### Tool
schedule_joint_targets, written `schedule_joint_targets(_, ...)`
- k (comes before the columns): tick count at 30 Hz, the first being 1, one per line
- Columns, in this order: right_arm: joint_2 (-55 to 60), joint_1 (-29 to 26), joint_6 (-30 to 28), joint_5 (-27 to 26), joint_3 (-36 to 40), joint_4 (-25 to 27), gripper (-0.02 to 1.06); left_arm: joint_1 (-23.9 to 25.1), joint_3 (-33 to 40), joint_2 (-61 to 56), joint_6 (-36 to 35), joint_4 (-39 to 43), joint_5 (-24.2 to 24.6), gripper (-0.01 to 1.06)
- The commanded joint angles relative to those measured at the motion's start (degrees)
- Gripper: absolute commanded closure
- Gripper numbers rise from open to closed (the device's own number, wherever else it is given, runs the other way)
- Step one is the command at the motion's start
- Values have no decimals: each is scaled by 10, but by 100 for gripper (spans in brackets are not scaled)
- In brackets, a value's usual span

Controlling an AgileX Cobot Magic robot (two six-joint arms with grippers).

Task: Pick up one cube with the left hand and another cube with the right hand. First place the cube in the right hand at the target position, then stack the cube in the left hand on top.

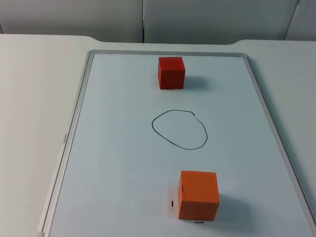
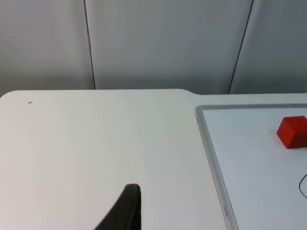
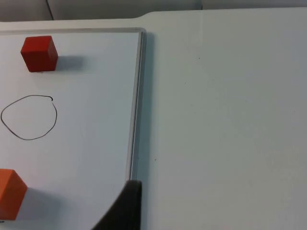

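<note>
The red cube [image 1: 171, 72] sat at top centre of the whiteboard [image 1: 113, 163], the orange cube [image 1: 198, 195] at bottom centre, the drawn circle [image 1: 179, 129] between them as target, likely spaced for separate grasps. Both cubes sat flat, with no long axis. Both arms waited off the board; finger spread: cannot tell

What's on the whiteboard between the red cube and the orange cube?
A hand-drawn black circle lies between the red cube and the orange cube on the whiteboard, with nothing inside it; the top view and right wrist view both show it.
</note>
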Motion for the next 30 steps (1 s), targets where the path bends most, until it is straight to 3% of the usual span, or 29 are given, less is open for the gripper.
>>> schedule_joint_targets(1, -2, -4, 0, -5, 2, 1, 0, 3, -25, 52, 14, -17, -42, 0)
schedule_joint_targets(12, -2, -4, 0, -5, 2, 1, 0, 3, -88, 212, 108, -99, -111, 0)
schedule_joint_targets(19, -2, -4, 0, -5, 2, 1, 0, 0, -165, 388, 259, -289, -127, 0)
schedule_joint_targets(25, -2, -4, 0, -5, 2, 1, 0, -23, -217, 501, 277, -302, -132, 0)
schedule_joint_targets(30, -2, -4, 0, -5, 2, 1, 0, -80, -290, 637, 283, -294, -131, 0)
